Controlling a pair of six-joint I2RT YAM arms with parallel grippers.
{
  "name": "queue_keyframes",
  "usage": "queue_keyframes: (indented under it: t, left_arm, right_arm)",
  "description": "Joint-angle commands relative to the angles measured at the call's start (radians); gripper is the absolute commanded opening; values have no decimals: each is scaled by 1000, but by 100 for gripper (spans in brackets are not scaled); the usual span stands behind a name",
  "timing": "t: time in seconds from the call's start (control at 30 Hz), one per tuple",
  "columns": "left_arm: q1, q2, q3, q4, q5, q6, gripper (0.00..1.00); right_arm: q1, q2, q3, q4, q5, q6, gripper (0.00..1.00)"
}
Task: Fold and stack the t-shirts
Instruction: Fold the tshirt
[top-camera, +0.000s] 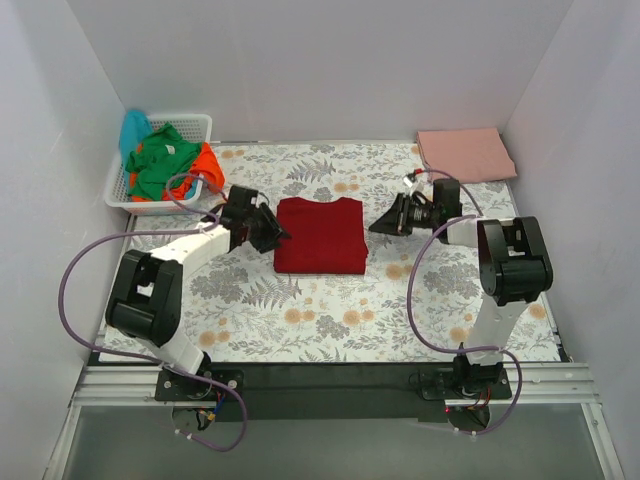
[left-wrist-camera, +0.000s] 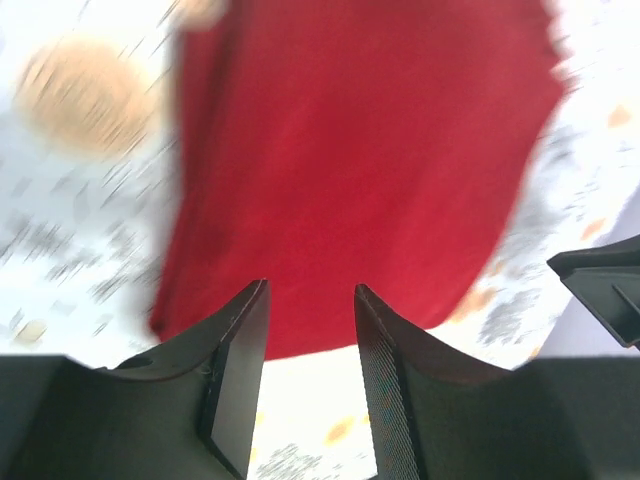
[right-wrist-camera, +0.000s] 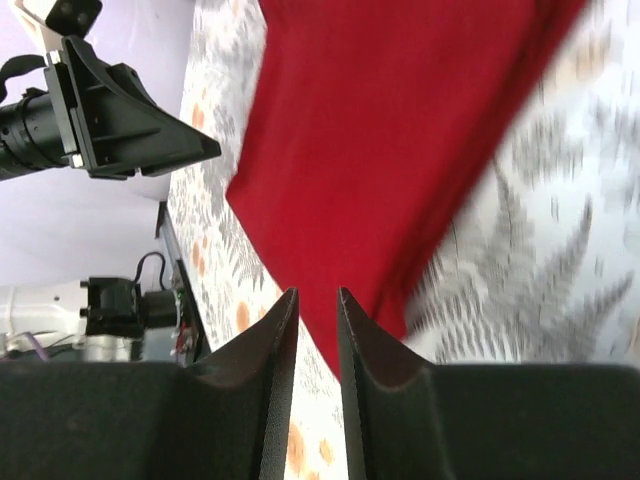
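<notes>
One red t-shirt (top-camera: 320, 235), left gripper (top-camera: 283, 236) at its edge, right gripper (top-camera: 374, 227) apart

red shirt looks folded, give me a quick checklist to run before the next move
1. Dark red cloth t-shirt folded into a neat rectangle: ok.
2. Left fingers apart, nothing between them: ok.
3. Right fingers empty, narrow gap: ok.
4. Folded salmon pink t-shirt flat at the far right corner: ok.
5. Red shirt stacked on the pink one: not ok, they lie apart.
6. White plastic lattice basket emptied: not ok, green cloth and orange cloth inside.
</notes>
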Motion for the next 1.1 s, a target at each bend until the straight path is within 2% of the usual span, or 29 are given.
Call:
queue_keyframes:
  t: [0.0, 0.13, 0.27, 0.43, 0.53, 0.63, 0.77, 0.93, 1.07]
  left_arm:
    - [21, 48, 136, 4, -39, 45, 39]
    - [50, 200, 306, 35, -22, 56, 38]
    - [71, 399, 443, 50, -19, 76, 28]
    - [126, 541, 502, 47, -24, 42, 19]
    - [156, 590, 488, 47, 25, 7, 16]
    - [157, 595, 457, 50, 51, -4, 16]
    - [157, 540, 430, 56, 70, 11, 21]
    - [157, 409, 411, 53, 84, 31, 37]
    - [154, 230, 338, 49, 85, 22, 42]
  right_arm:
    - [21, 28, 160, 4, 35, 35, 29]
    - [70, 134, 318, 7, 64, 78, 29]
    - [93, 252, 453, 7, 104, 126, 29]
    - [105, 418, 559, 8, 160, 156, 29]
    - [101, 505, 599, 7, 179, 175, 29]
    - [91, 545, 613, 6, 183, 183, 29]
    - [85, 486, 587, 3, 176, 170, 29]
    - [96, 309, 472, 4, 160, 147, 29]
    - [133, 149, 343, 4, 147, 118, 29]
